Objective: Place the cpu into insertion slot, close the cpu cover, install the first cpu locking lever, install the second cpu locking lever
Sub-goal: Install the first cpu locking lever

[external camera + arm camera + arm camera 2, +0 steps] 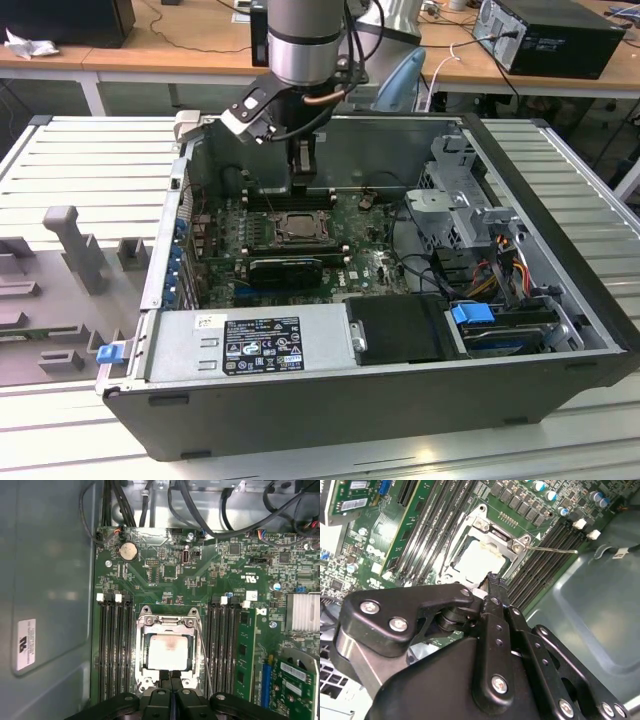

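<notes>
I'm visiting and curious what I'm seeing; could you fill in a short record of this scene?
Setting: open black computer case holding a green circuit board
Chip: pale silvery-beige square cpu, lying inside the frame's window
Cover: thin silvery metal frame plate, down around the chip
Hand: black robot hand, shut, above the frame plate
Lever: thin wire rod alongside the frame plate

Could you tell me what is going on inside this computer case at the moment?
The robot arm's gripper hangs inside the open computer case, fingers shut together with nothing between them, above the insertion slot. The cpu already lies in the slot, and the cpu cover lies flat around it. One thin locking lever sticks out sideways from the socket and looks unlatched.
</notes>
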Available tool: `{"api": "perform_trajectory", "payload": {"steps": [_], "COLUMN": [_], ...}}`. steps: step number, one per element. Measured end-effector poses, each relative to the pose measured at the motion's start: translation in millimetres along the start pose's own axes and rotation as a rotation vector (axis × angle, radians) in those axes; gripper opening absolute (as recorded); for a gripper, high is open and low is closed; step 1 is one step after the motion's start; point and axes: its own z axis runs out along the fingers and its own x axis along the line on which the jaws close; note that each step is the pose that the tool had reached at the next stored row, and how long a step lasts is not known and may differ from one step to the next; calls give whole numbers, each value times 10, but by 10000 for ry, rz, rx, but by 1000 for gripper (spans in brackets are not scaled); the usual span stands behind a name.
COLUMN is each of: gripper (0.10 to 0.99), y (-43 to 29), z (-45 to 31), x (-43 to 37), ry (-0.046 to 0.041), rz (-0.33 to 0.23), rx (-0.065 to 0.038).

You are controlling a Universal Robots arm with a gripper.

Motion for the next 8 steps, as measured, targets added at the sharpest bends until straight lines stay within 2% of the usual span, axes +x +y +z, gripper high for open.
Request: {"api": "perform_trajectory", "payload": {"steps": [6, 8], "gripper": [106, 106], "y": [1, 2], "z": [-121, -226], "x": [3, 5], "ry": [-5, -65], "rz": [1, -1], "rx": [-1, 2]}}
